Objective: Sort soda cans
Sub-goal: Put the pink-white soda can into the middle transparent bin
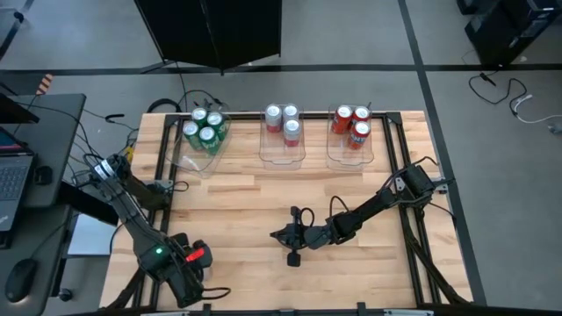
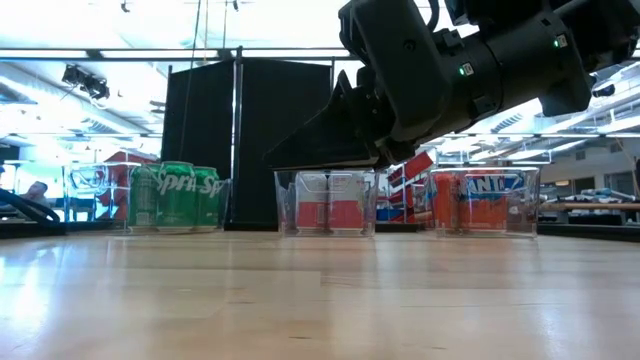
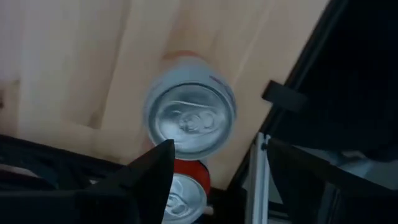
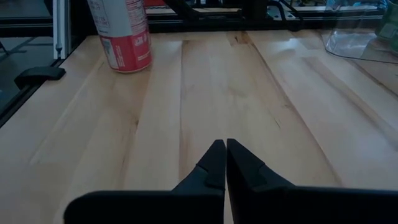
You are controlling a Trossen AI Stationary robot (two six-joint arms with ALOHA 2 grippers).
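Two soda cans (image 3: pixel 189 118) stand unsorted at the near left corner, below my left gripper (image 3: pixel 217 149), whose fingers are spread and hold nothing. I should centre over one can, descend square, then clamp mid-body. Right gripper (image 4: pixel 222 152) waits mid-table, clenched and empty.

Across the table (image 2: pixel 320 300) stand three clear bins (image 2: pixel 325 203): green cans (image 2: pixel 175 196) left, red ones (image 2: pixel 480 200) right. A dark arm (image 2: pixel 460 70) hangs overhead.
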